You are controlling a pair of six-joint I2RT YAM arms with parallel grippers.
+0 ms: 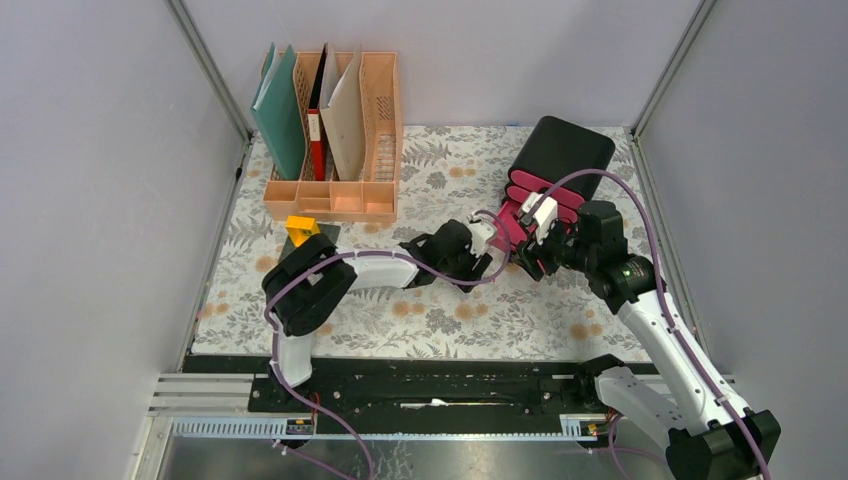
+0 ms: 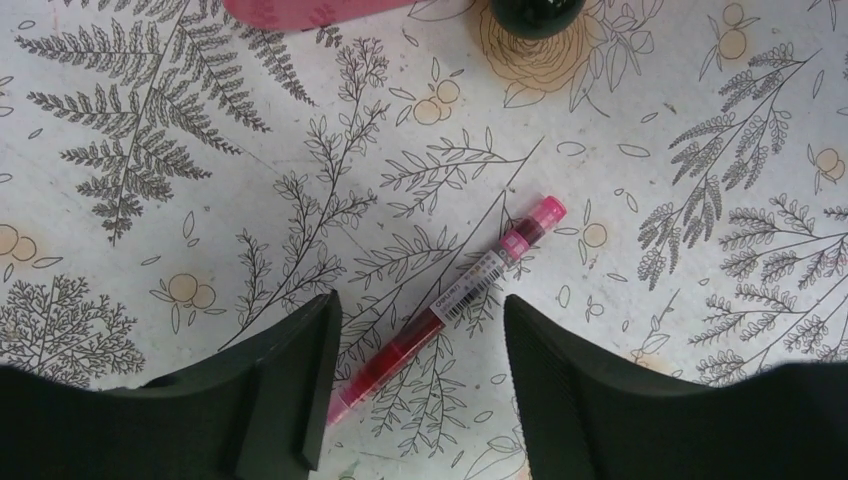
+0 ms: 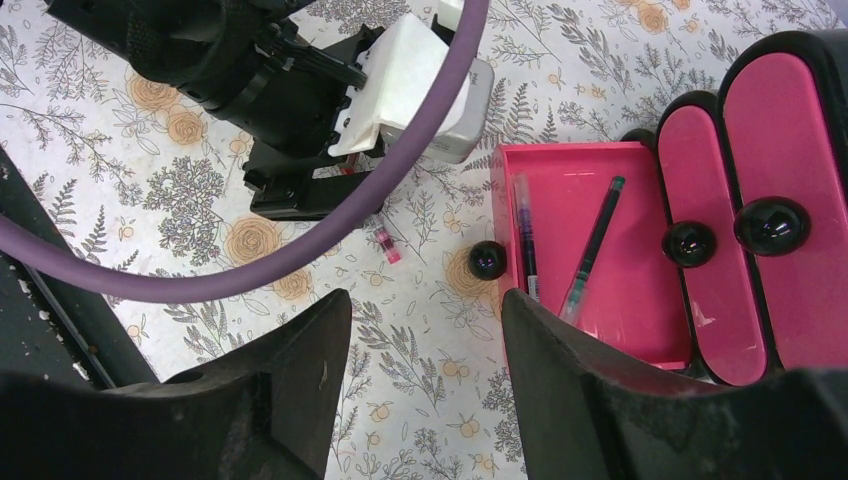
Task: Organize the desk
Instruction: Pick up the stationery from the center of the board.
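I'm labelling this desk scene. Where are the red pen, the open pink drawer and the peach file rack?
red pen [image 2: 450, 300]: left wrist view, barrel by the label.
open pink drawer [image 3: 645, 285]: right wrist view, bare floor.
peach file rack [image 1: 335, 202]: top view, low front compartments.

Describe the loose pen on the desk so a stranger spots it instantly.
Start at the black-and-pink drawer box on the right side of the flowered desk. Left of its pulled-out drawer, a pen lies on the cloth between the fingers of the left end effector. It is clear pink-red with a barcode label, unlike the two darker pens in the drawer.
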